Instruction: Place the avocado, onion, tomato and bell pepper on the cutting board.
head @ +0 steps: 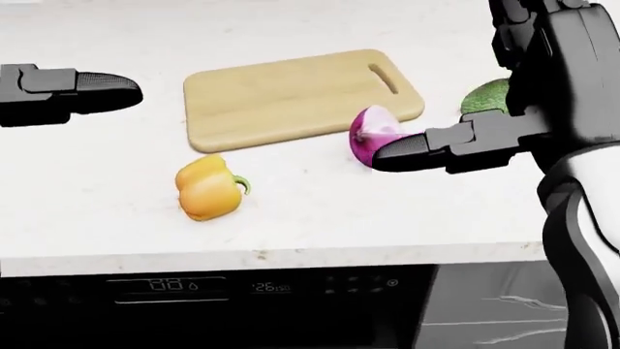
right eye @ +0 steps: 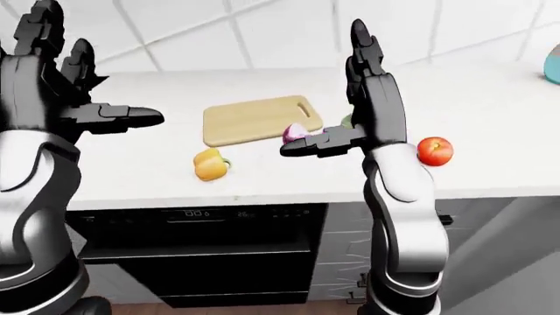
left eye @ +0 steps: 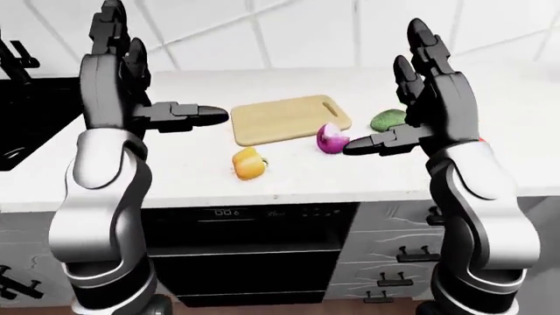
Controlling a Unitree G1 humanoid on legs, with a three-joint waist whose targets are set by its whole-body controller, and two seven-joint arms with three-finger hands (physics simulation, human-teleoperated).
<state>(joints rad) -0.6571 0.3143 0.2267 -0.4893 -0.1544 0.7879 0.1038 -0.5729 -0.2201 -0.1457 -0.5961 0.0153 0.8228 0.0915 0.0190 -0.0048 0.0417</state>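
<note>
1. Left hand [left eye: 131, 79], black and three-fingered, raised over the white stone counter [head: 87, 196] with fingers spread and released, holding nothing; thumb pointed toward the view's right.
2. Yellow-orange bell pepper [head: 207, 187] lay on its side on the counter, below and to the right of the left hand, well apart from it, just off the lower left corner of the board in the head view.
3. Pale wooden rectangular cutting board [head: 291, 98] with a slot handle lay flat between the two hands, bare on top.
4. Halved purple onion [head: 371, 132] sat on the counter just beside the board's lower right corner, right by the right thumb tip, partly covered by it in the head view; contact could not be told.
5. Right hand [left eye: 429, 92], black, held upright with fingers stretched open and nothing grasped, thumb aimed left.
6. Dark green avocado [left eye: 386, 120] rested on the counter behind the right hand, partly hidden by it, to the right of the board.
7. Round red tomato [right eye: 435, 150] lay on the counter just right of the right forearm in the right-eye view, well apart from the board.
8. Black dishwasher front [left eye: 249, 252] with a lit display stood under the counter, below both hands.
</note>
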